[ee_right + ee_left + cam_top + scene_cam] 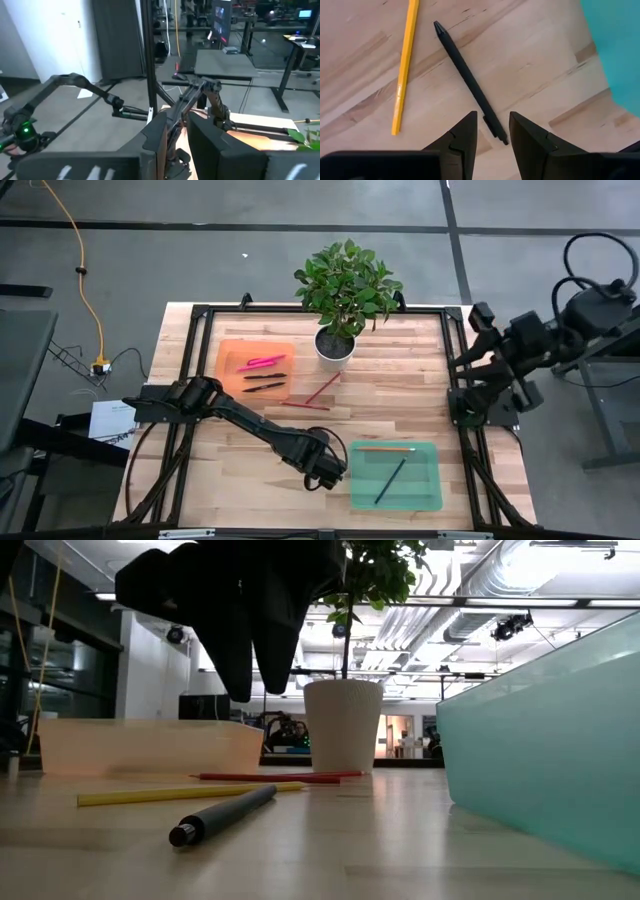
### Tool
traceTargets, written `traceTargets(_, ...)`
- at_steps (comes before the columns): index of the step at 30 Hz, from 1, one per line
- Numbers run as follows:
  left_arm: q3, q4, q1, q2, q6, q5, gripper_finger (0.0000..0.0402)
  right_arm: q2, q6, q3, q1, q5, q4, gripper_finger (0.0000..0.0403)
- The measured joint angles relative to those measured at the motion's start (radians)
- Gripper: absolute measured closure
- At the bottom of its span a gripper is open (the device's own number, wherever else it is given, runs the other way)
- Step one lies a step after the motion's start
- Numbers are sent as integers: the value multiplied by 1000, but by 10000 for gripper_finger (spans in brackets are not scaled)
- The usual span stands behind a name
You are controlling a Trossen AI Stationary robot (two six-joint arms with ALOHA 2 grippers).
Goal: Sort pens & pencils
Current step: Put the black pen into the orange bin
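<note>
Roughly halfway: orange tray has four pens, green tray two pencils. Left end effector hovers open over a black pen; red pencils remain on the counter.

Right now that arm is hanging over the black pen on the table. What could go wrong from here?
The left gripper hovers open above one end of the black pen, not its middle, so the pen may tip or slip when pinched. The yellow pencil lies close beside it and could get nudged. The green tray is also near; a swing of the arm might bump it.
</note>
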State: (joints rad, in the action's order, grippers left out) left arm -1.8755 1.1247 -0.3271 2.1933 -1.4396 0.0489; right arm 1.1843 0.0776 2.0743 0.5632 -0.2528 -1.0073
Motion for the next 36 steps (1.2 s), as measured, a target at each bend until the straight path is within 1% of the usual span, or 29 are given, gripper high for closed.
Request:
traceTargets(3,0,-4,0,6,-34,-1,300,-3,0,0,0,1,-15,336)
traceTargets(5,5,-6,0,17,-49,-28,300,0,0,0,0,2,-29,336)
traceTargets(8,64,-89,0,15,-71,-61,300,7,-6,0,0,11,-46,336)
traceTargets(10,94,-102,0,18,-103,-64,300,14,-7,0,0,21,-55,336)
traceTargets(14,92,-107,0,15,-96,-83,300,19,-10,0,0,26,-63,336)
traceTargets(21,93,-83,15,16,-88,-67,300,22,-34,0,0,25,-66,336)
traceTargets(28,93,-107,26,16,-73,-57,300,22,-60,0,0,25,-66,336)
traceTargets(33,93,-97,26,17,-73,-57,300,22,-61,0,0,25,-66,336)
traceTargets(36,92,-117,27,40,-76,-70,300,22,-62,0,0,25,-66,336)
